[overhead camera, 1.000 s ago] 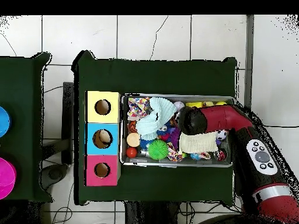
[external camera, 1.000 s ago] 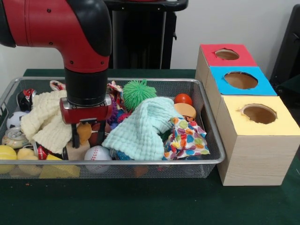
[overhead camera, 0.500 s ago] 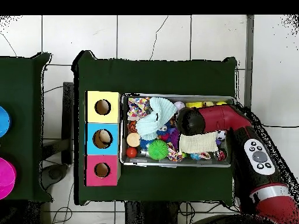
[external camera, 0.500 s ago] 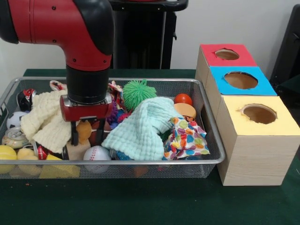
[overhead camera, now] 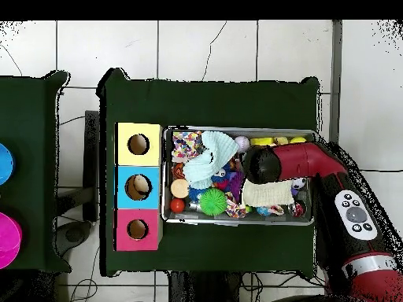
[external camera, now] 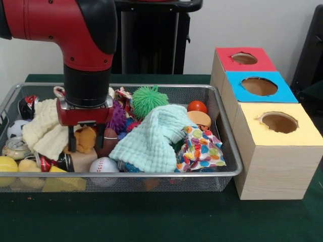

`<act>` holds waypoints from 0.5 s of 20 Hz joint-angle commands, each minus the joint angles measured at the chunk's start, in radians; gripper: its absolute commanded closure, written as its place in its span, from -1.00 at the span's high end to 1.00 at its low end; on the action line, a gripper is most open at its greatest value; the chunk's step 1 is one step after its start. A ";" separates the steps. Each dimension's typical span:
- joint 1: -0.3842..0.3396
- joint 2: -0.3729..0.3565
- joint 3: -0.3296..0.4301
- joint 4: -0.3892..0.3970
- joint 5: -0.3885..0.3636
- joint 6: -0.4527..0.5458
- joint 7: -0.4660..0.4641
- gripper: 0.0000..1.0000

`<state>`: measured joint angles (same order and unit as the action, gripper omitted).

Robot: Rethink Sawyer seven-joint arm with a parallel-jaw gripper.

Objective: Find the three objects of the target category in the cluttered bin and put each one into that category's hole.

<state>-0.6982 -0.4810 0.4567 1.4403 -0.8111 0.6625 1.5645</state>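
My gripper (external camera: 86, 144) hangs over the left half of the wire mesh bin (external camera: 229, 151), shut on a small tan plush toy (external camera: 87, 136) that sits between the two black fingers, lifted slightly above the clutter. A brown toy football (external camera: 109, 141) lies just right of it, with a baseball (external camera: 104, 165) and a wooden block (external camera: 82, 161) below. In the overhead view the arm's red and black wrist (overhead camera: 260, 163) hides the gripper and the toy. The three boxes with holes stand beside the bin: yellow top (external camera: 279, 122), blue top (external camera: 258, 86), red top (external camera: 244, 58).
A mint cloth (external camera: 151, 136), cream cloth (external camera: 48, 128), patterned cloth (external camera: 199, 149), green spiky ball (external camera: 150, 100), orange ball (external camera: 197, 106) and yellow toys (external camera: 20, 169) crowd the bin. In the overhead view the bin (overhead camera: 236, 130) sits right of the boxes (overhead camera: 138, 186).
The gripper has risen a little and shifted left, carrying the tan plush toy up with it. The brown football beside it now shows more fully.
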 commanded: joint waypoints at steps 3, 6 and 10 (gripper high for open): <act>-0.074 0.031 0.033 0.047 0.021 0.179 -0.323 1.00; -0.097 0.051 0.049 0.053 0.034 0.222 -0.369 1.00; -0.102 0.092 0.044 0.029 0.019 0.267 -0.393 1.00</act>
<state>-0.7752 -0.4707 0.4711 1.4450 -0.7899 0.7523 1.5536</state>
